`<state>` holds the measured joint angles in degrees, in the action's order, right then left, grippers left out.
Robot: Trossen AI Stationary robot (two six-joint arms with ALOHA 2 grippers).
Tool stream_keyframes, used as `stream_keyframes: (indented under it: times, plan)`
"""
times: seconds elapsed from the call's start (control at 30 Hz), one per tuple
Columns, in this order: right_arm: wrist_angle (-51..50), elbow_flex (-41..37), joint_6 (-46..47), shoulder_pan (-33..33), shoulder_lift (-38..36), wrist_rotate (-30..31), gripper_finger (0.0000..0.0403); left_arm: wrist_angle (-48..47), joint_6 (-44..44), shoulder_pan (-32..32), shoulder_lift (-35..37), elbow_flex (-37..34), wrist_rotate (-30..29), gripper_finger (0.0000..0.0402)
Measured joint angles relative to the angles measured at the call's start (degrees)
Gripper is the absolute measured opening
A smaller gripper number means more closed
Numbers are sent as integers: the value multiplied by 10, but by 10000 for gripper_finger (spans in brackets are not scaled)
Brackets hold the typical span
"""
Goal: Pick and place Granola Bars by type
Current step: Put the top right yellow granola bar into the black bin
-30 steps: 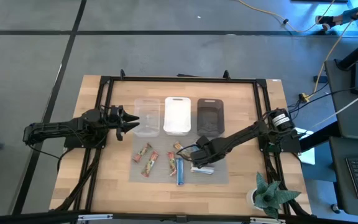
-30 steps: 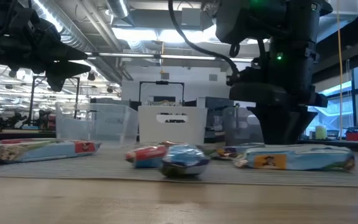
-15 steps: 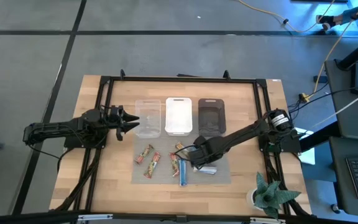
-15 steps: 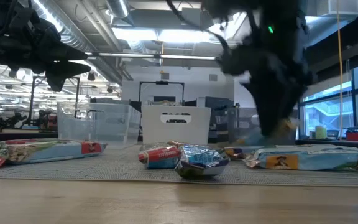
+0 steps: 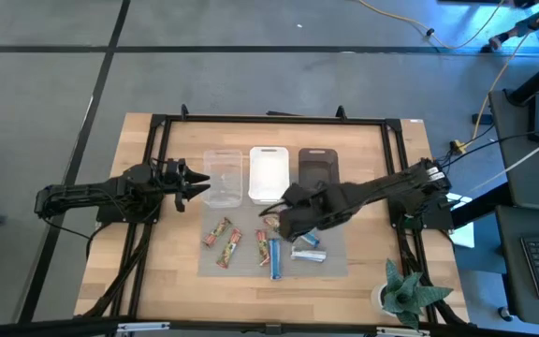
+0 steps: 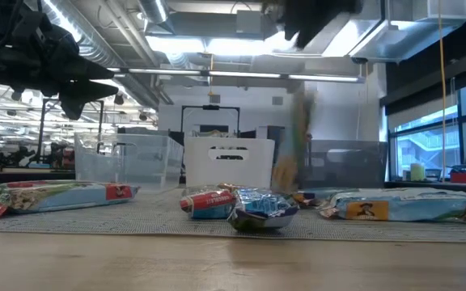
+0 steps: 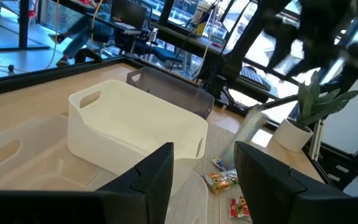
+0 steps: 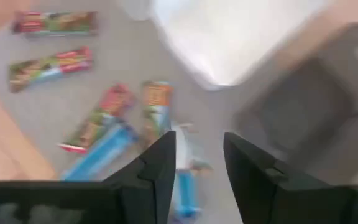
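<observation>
Right gripper [image 5: 271, 212] above mat, a bar [image 6: 291, 153] in the air below its part-closed fingers; left gripper [image 5: 202, 182] at clear bin's [image 5: 223, 175] nine o'clock, part open, empty; other bars [image 5: 271, 256] on mat.

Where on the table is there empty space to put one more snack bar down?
Bare wood lies on the table to the left of the grey mat, and along the front edge below it. The mat's middle is crowded with granola bars, and the three bins fill the strip behind it.

Overhead looks straight down, low camera sits level at the mat's edge, both sharing the white bin [image 5: 268, 173].
</observation>
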<state>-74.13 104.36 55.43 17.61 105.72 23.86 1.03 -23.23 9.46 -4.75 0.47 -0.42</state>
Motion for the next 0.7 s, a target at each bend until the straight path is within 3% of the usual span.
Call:
stream_keyframes:
  times: [0.13, 0.3, 0.7]
  plan:
    - [-54, 22, 11, -6, -25, 16, 130, 0, 0, 0, 0, 0, 2, 162]
    - [-38, 19, -33, -1, -25, 18, 123, -1, 0, 0, 0, 0, 2, 162]
    - [14, -112, -27, 61, -20, -33, 123, 4, 0, 0, 0, 0, 1, 162]
